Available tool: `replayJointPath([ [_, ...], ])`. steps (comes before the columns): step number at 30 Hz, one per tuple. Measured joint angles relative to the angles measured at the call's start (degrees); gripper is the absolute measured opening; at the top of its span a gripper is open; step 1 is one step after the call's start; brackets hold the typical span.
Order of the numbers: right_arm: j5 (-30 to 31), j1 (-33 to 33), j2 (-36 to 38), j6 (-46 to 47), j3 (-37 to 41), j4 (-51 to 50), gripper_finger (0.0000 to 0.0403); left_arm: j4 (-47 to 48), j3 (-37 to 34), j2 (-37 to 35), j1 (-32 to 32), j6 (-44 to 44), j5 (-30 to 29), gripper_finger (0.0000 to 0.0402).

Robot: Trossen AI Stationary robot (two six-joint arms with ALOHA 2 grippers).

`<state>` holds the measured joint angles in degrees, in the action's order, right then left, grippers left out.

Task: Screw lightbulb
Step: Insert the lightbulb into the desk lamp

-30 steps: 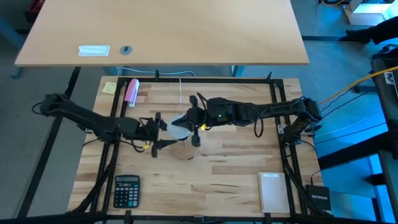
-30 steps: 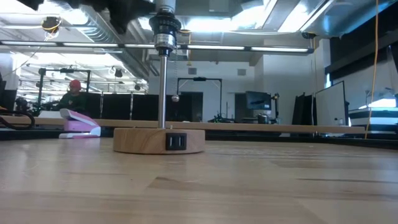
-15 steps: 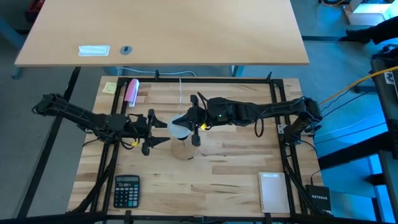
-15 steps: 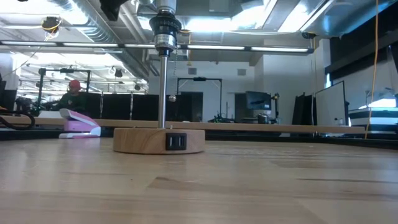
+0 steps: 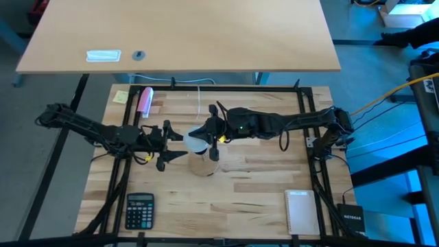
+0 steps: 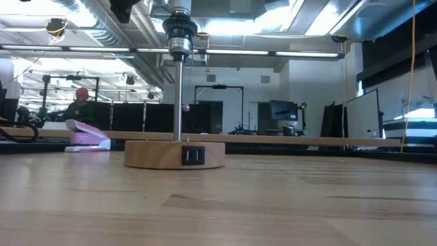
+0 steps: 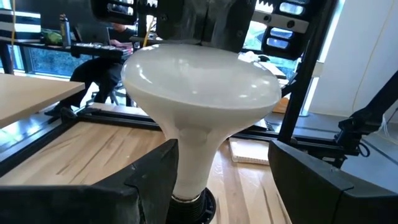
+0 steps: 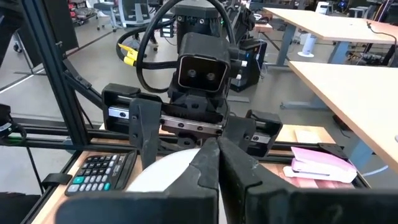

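Standing between open left gripper [image 7: 221,180] fingers: lightbulb [image 7: 200,99].

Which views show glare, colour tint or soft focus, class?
High view: blue tint over the floor on the right. Left wrist view: window reflections glint on the lightbulb, and the near jaws blur. Low view: bright ceiling lights, the near table soft.

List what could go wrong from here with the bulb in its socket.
1. The left pincer stands open beside the lightbulb, not gripping it; closing off-centre on the narrow neck could tilt the bulb and cross-thread it.
2. The right pincer, shut, sits right against the globe; a push from it might tip the tall lamp stem on its wooden base.
3. Both pincers crowd the bulb, so they may collide.
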<state>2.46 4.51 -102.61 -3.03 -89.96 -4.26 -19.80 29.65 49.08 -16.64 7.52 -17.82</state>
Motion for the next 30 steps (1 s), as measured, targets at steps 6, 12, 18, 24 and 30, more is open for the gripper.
replayJointPath([
  [6, 0.0, 0.0, 0.28, -0.01, 0.13, 0.9, 0.0002, -0.18, 0.01, -0.09, -0.29, -0.27, -0.02, 0.0239],
  [12, -1.58, -0.07, 0.14, 1.18, 0.35, 3.34, 0.0003, -0.08, 0.02, -0.35, -0.31, -0.21, -0.02, 0.0239],
  [18, -1.95, -0.04, 0.39, 2.62, 0.2, 5.6, 0.0003, 0.08, 0.02, -0.35, -0.31, -0.19, -0.02, 0.0239],
  [24, -2.03, -0.02, 0.34, 2.67, -0.79, 5.75, 0.0003, 0.09, 0.02, -0.35, -0.24, -0.19, -0.02, 0.0239],
  [30, -2.03, 0.0, 1.14, 2.68, -0.8, 5.54, 0.0003, -0.12, 0.02, -0.35, -0.24, -0.02, -0.02, 0.0239],
])
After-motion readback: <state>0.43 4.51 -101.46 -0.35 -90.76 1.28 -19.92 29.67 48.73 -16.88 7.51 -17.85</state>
